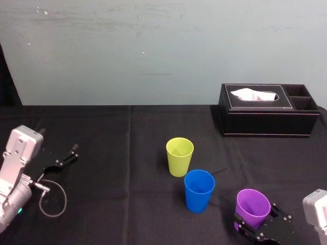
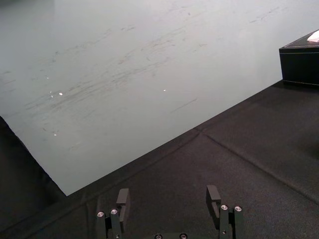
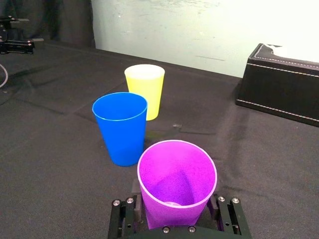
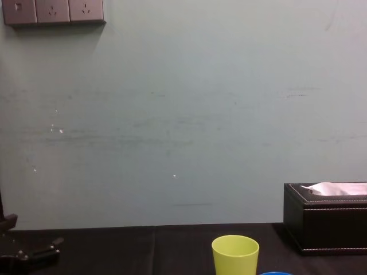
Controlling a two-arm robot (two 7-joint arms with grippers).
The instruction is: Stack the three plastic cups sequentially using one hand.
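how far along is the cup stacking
Nothing is stacked yet: the yellow-green cup, blue cup and purple cup are separate. In hand: the right gripper grips the purple cup. To do: both stacking steps. The left gripper rests open at the table's left.

The yellow-green cup [image 1: 180, 155], blue cup [image 1: 199, 190] and purple cup [image 1: 252, 208] look like smooth, satin-finished plastic, the cloth [image 1: 112, 204] is matt black weave with pressed creases, the box [image 1: 265, 120] is dull leather-look with pale stitching, its tissue [image 1: 253, 94] soft crinkled paper, the wall [image 1: 153, 51] matt and scuffed.
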